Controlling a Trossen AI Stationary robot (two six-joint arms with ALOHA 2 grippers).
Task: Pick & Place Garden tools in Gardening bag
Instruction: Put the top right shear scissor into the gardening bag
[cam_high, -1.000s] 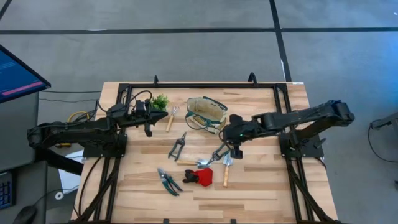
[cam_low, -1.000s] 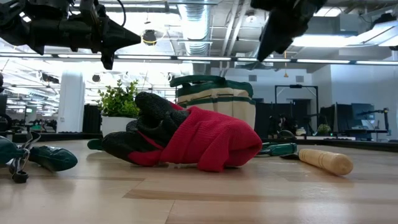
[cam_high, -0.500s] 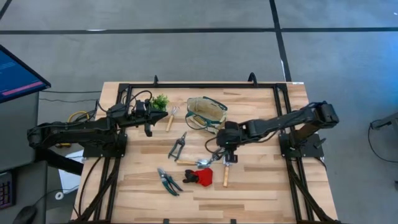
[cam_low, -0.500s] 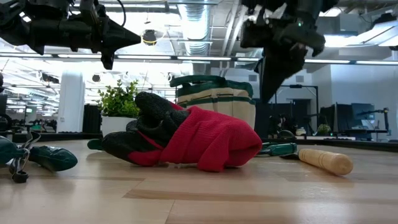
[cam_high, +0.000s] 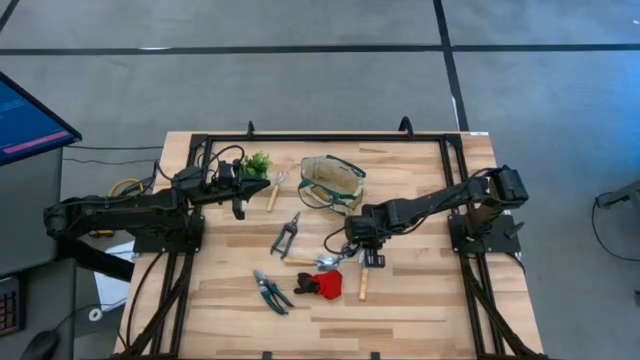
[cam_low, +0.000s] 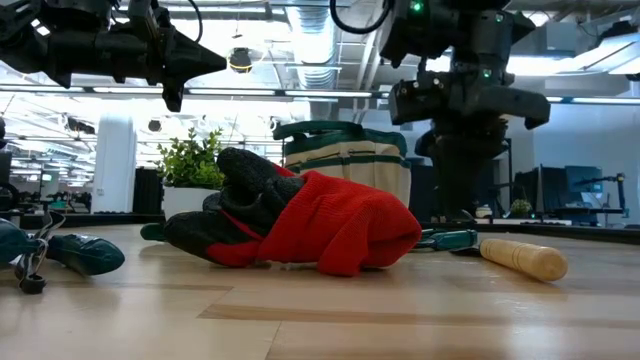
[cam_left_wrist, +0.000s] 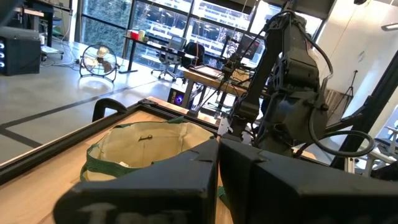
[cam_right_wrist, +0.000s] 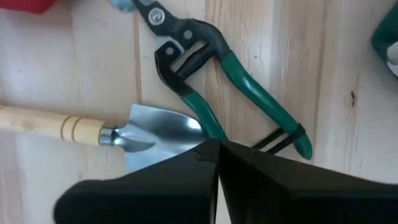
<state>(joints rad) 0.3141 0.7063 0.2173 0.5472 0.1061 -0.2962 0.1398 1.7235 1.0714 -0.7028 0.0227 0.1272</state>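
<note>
The cream gardening bag (cam_high: 332, 180) with green trim stands at the far middle of the table, mouth up. Tools lie flat on the table: green-handled pruning shears (cam_right_wrist: 217, 93), a wooden-handled trowel (cam_right_wrist: 152, 134), dark shears (cam_high: 286, 235), a second pair of green pruners (cam_high: 270, 290), a red and black glove (cam_high: 322, 285) and another trowel (cam_high: 365, 278). My right gripper (cam_right_wrist: 217, 149) is shut, low over the green shears and the trowel's blade. My left gripper (cam_high: 238, 203) is shut, high near the potted plant (cam_high: 258, 162). My right gripper points down with its shut fingertips right over the green shears' lower handle (cam_right_wrist: 208, 121) and the trowel's blade (cam_right_wrist: 165, 127). Its own fingers hide the spot, so I cannot tell whether they touch either one.
A wooden-handled hand tool (cam_high: 273, 190) lies between the plant and the bag. A black frame (cam_high: 320, 138) runs along the table's far edge. Bare wood shows at the near edge and the far right.
My right gripper has come down from well above the table to just over the green shears and the trowel in the middle. The tools and the bag have stayed where they were.
</note>
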